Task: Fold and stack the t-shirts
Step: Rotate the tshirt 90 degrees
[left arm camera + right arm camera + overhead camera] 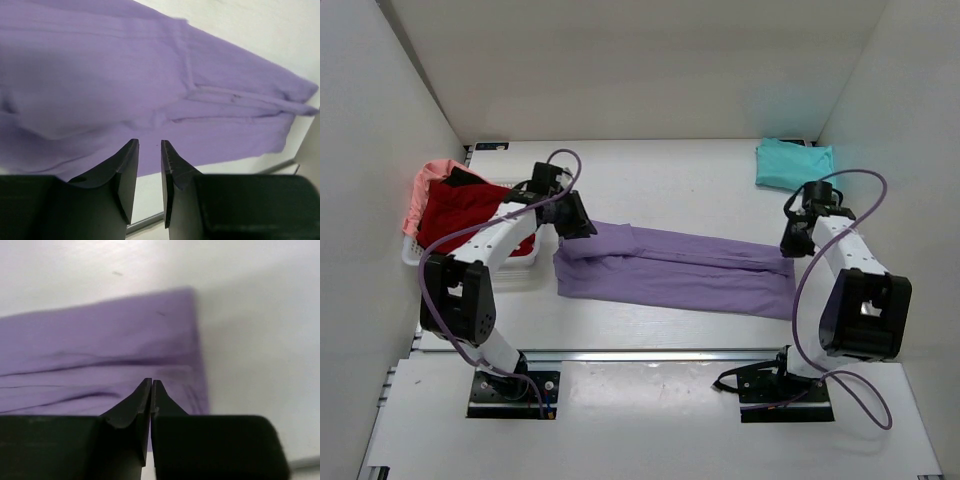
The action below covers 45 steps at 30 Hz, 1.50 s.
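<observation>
On the bench [650, 170], seen from above, the purple shirt [675, 270] lies as a long strip between my arms. Both arms reach forward with wrists tipped down, the left tool [582, 225] over one end and the right tool [795, 243] at the other.

Left wrist view: the left tool [150, 142] is parted by a narrow slit and empty, above the cloth.

Right wrist view: the right tool [151, 381] is pinched together, gripping nothing, over the shirt's edge.

I judge I should open wider, catch every layer, then fold end over end.
</observation>
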{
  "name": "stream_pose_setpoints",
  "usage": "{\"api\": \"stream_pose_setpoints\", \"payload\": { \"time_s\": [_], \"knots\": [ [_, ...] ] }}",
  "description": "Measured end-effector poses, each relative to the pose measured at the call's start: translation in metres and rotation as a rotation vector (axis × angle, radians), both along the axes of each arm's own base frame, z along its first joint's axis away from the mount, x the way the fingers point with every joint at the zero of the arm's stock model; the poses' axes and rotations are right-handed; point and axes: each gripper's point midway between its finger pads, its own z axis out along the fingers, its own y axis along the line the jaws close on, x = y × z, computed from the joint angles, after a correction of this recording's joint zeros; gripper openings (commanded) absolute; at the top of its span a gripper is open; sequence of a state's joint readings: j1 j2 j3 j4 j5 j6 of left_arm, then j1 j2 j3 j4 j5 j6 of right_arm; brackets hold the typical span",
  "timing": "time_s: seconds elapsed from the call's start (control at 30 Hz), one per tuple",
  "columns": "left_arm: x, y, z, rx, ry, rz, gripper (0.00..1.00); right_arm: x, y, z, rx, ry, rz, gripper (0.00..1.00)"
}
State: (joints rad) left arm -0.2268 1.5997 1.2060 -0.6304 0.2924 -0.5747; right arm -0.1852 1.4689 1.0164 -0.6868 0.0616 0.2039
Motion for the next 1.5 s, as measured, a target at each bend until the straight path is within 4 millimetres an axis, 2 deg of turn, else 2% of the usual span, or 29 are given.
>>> {"api": "stream_pose_setpoints", "payload": {
  "time_s": [0.13, 0.2, 0.27, 0.47, 0.53, 0.67, 0.8, 0.87, 1.03, 1.07, 1.2, 1.3, 1.4, 1.5],
  "knots": [
    [-0.013, -0.037, -0.01, -0.019, 0.01, -0.068, 0.34, 0.036, 0.03, 0.0, 0.091, -0.048, 0.111, 0.0],
    [-0.026, -0.045, -0.028, -0.014, 0.06, -0.075, 0.33, 0.049, 0.035, -0.007, 0.122, -0.048, 0.128, 0.0],
    [-0.037, -0.044, -0.051, 0.013, 0.13, -0.059, 0.33, 0.056, 0.038, -0.018, 0.152, -0.034, 0.129, 0.0],
    [-0.053, -0.036, -0.111, 0.112, 0.322, -0.006, 0.31, 0.042, 0.047, -0.045, 0.219, 0.051, 0.098, 0.0],
    [-0.045, -0.04, -0.111, 0.109, 0.35, 0.001, 0.31, 0.032, 0.048, -0.052, 0.227, 0.083, 0.083, 0.0],
    [-0.005, -0.054, -0.11, 0.094, 0.361, 0.02, 0.3, 0.01, 0.052, -0.061, 0.247, 0.151, 0.022, 0.0],
    [0.063, -0.07, -0.109, 0.06, 0.308, 0.04, 0.28, -0.006, 0.066, -0.062, 0.229, 0.186, -0.012, 0.0],
    [0.103, -0.077, -0.106, 0.041, 0.274, 0.042, 0.28, -0.016, 0.088, -0.063, 0.234, 0.205, 0.017, 0.0],
    [0.207, -0.09, -0.102, -0.023, 0.101, 0.045, 0.23, -0.053, 0.163, -0.063, 0.303, 0.231, 0.142, 0.0],
    [0.217, -0.091, -0.103, -0.05, 0.08, 0.043, 0.22, -0.062, 0.176, -0.063, 0.322, 0.237, 0.165, 0.0],
    [0.218, -0.089, -0.105, -0.114, 0.099, 0.022, 0.23, -0.089, 0.217, -0.064, 0.424, 0.236, 0.232, 0.0],
    [0.215, -0.088, -0.104, -0.128, 0.083, 0.011, 0.24, -0.105, 0.238, -0.063, 0.487, 0.221, 0.262, 0.0],
    [0.222, -0.093, -0.1, -0.149, 0.055, 0.003, 0.23, -0.121, 0.26, -0.063, 0.539, 0.22, 0.311, 0.0],
    [0.237, -0.101, -0.101, -0.2, 0.013, 0.007, 0.18, -0.13, 0.272, -0.063, 0.577, 0.204, 0.346, 0.0]
  ]
}}
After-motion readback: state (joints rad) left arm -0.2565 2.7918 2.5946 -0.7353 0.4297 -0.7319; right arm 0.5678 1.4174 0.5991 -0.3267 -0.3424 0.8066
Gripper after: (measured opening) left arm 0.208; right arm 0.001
